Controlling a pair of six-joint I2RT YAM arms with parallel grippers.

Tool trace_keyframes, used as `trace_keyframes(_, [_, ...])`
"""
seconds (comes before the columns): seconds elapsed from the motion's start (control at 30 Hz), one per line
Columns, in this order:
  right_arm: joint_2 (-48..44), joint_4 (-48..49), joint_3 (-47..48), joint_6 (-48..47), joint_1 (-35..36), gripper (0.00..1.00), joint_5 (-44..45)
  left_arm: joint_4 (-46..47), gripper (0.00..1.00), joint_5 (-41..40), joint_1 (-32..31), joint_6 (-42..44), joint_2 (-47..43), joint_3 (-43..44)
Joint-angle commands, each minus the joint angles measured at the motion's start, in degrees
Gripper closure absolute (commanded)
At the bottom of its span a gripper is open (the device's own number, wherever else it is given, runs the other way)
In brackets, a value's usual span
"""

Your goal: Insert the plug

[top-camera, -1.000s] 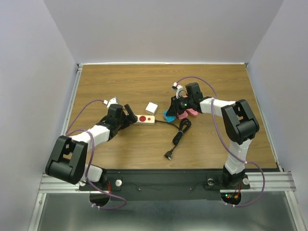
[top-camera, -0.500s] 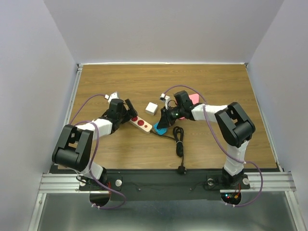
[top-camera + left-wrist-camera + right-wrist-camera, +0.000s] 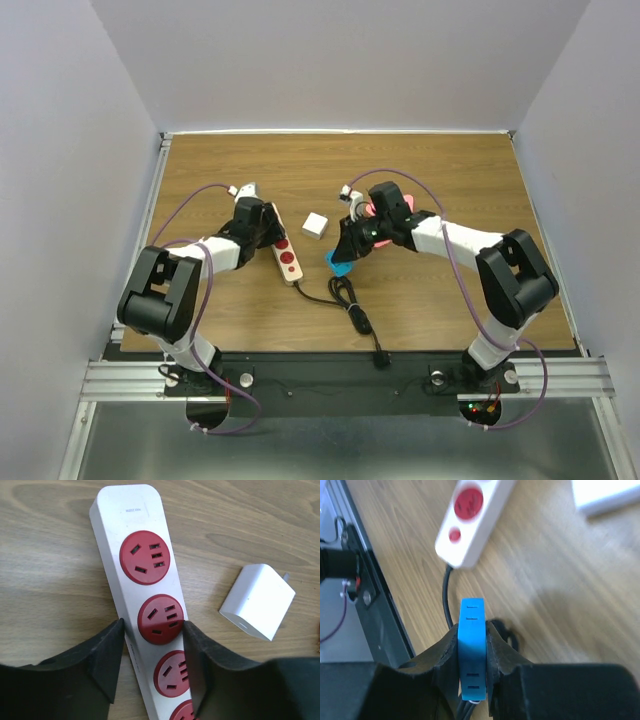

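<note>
A white power strip with red sockets lies on the wooden table, slanting towards the near edge. My left gripper is closing across its width; in the left wrist view the black fingers are at both sides of the strip. A small white plug adapter lies loose just right of the strip and also shows in the left wrist view. My right gripper is shut on a flat blue piece with small slots, held above the table near the strip's cable end.
The strip's black cable runs in loops to the table's near edge. Something pink shows beside the right wrist. The black metal rail at the table front shows at the left of the right wrist view.
My left gripper has swung the strip from lying crosswise to pointing at the near edge. My right gripper has moved left with the blue piece. The cable has been shifted.
</note>
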Motion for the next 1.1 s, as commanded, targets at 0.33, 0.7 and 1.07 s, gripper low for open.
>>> trace_keyframes(0.33, [3.2, -8.7, 18.1, 10.4, 3.1, 1.00, 15.6, -4.6, 0.27, 2.3, -8.6, -1.6, -1.0, 0.0])
trace_keyframes(0.7, [4.6, -15.9, 23.8, 18.2, 9.8, 1.00, 25.8, -7.7, 0.01, -0.3, -7.7, 1.3, -8.7, 0.2])
trace_keyframes(1.07, [8.9, -19.6, 28.2, 21.7, 13.5, 1.00, 30.3, -7.1, 0.01, -9.0, 2.9, -1.4, -16.5, -4.8])
